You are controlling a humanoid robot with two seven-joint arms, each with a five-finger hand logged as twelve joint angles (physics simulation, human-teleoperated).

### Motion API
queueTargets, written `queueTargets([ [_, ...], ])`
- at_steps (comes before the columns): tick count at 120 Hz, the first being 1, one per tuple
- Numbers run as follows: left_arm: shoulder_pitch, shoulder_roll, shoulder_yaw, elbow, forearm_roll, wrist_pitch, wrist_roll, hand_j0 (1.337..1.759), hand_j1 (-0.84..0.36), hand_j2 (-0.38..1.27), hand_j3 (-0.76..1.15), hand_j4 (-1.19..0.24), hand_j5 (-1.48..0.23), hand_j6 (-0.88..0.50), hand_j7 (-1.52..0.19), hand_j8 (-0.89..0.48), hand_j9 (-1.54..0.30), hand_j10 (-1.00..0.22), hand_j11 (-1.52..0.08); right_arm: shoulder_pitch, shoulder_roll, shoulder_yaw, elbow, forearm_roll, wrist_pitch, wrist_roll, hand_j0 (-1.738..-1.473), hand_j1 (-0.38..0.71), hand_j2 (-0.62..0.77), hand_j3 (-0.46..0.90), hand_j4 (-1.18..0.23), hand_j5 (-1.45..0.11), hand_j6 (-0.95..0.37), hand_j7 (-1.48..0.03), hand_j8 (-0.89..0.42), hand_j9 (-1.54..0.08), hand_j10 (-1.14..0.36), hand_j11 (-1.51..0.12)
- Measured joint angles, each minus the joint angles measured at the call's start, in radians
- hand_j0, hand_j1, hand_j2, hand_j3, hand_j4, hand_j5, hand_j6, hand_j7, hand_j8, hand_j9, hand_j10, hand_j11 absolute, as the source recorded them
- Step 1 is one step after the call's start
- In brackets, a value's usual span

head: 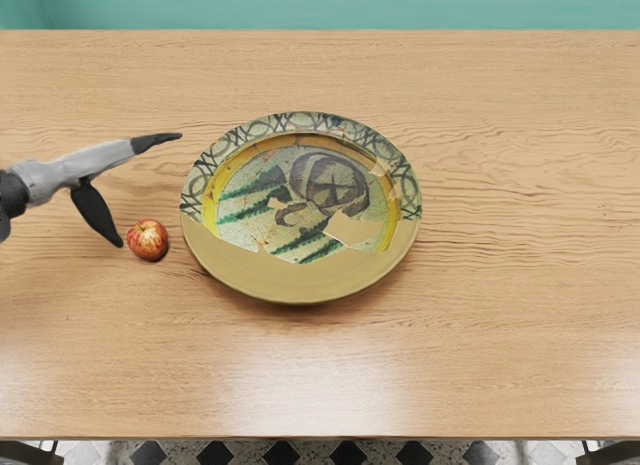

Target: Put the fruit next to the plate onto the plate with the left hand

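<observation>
A small red and yellow apple [148, 239] lies on the wooden table just left of a large patterned plate [260, 273] with a green-banded rim. My left hand [128, 190] comes in from the left edge and hovers over the table just left of and above the apple. Its fingers are spread: one dark fingertip [160, 140] points right toward the plate's rim, and the thumb [98, 213] points down beside the apple. Nothing is held. The plate holds no fruit.
The wooden table [500, 365] stretches wide around the plate, with its front edge near the bottom of the view. A teal wall runs behind the far edge.
</observation>
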Motion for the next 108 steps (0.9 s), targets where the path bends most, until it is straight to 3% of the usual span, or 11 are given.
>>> queueTargets([
  [15,-0.043,0.008,0.071,-0.044,-0.100,-0.005,0.000,1.658,0.34,0.01,0.00,-0.02,-0.02,-0.02,-0.02,-0.02,-0.02,-0.02,-0.02,0.000,0.000,0.000,0.000,0.000,0.000,0.000,-1.658,-0.35,0.00,0.00,0.00,0.00,0.00,0.00,0.00,0.00,0.00,0.00],
  [36,-0.046,0.015,0.132,-0.092,-0.158,-0.007,0.000,1.658,0.34,0.01,0.00,-0.02,-0.02,-0.02,-0.02,-0.02,-0.02,-0.02,-0.02,0.000,0.000,0.000,0.000,0.000,0.000,0.000,-1.658,-0.35,0.00,0.00,0.00,0.00,0.00,0.00,0.00,0.00,0.00,0.00],
  [108,-0.035,0.015,0.143,-0.106,-0.284,-0.024,0.000,1.658,0.17,0.03,0.00,-0.16,-0.20,-0.16,-0.20,-0.16,-0.20,-0.16,-0.20,0.000,0.000,0.000,0.000,0.000,0.000,0.000,-1.658,-0.35,0.00,0.00,0.00,0.00,0.00,0.00,0.00,0.00,0.00,0.00],
])
